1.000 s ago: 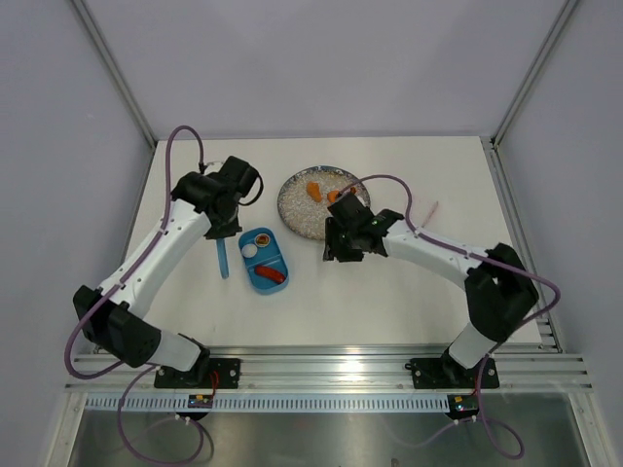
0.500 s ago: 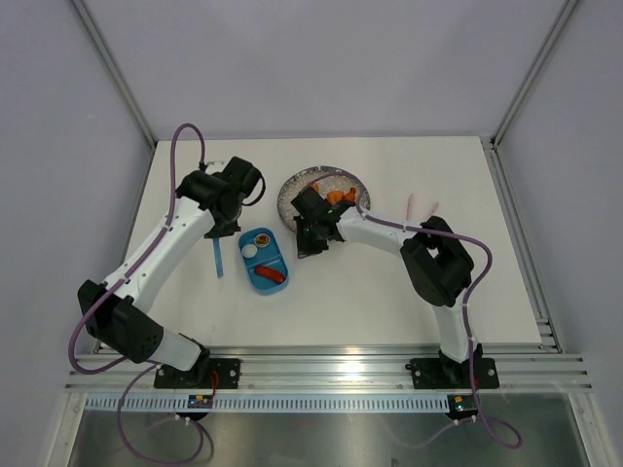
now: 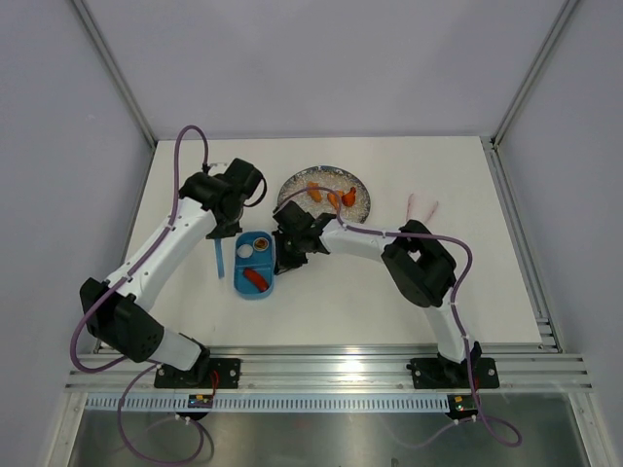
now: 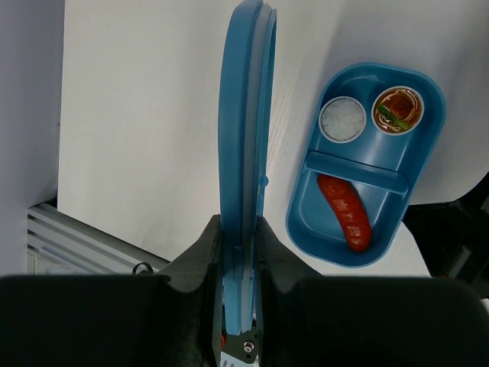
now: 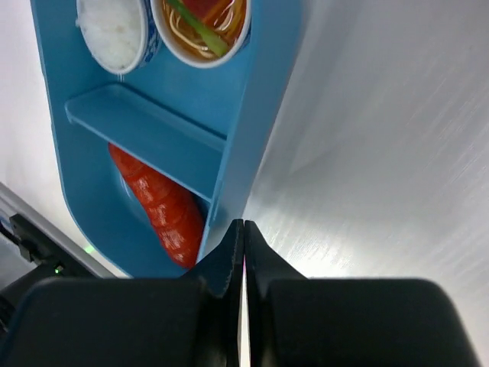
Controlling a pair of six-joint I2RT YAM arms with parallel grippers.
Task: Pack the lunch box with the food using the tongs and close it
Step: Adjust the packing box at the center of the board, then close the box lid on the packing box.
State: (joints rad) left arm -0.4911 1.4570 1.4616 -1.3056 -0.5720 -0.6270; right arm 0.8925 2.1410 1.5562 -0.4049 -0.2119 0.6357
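**Left to right:** the left gripper (image 4: 243,233) is clamped on the flat blue lid (image 4: 244,138), holding it on edge above the white table (image 3: 341,292). Just right of it, the lunch box (image 4: 386,202) sits open on the table. A small bowl of white rice (image 4: 341,119) and a tiny bowl of noodles (image 4: 397,109) fill its far compartment. A red sausage (image 4: 345,214) lies in the near one, on the other side of the divider (image 4: 355,172). The right gripper (image 5: 243,229), jaws pressed together and holding nothing, has its tips at the box's right outer wall. Farther back and to the right, a speckled plate (image 3: 331,178) carries orange chunks (image 3: 313,190). The pale pink tongs (image 3: 421,206) lie on the table to the plate's right.
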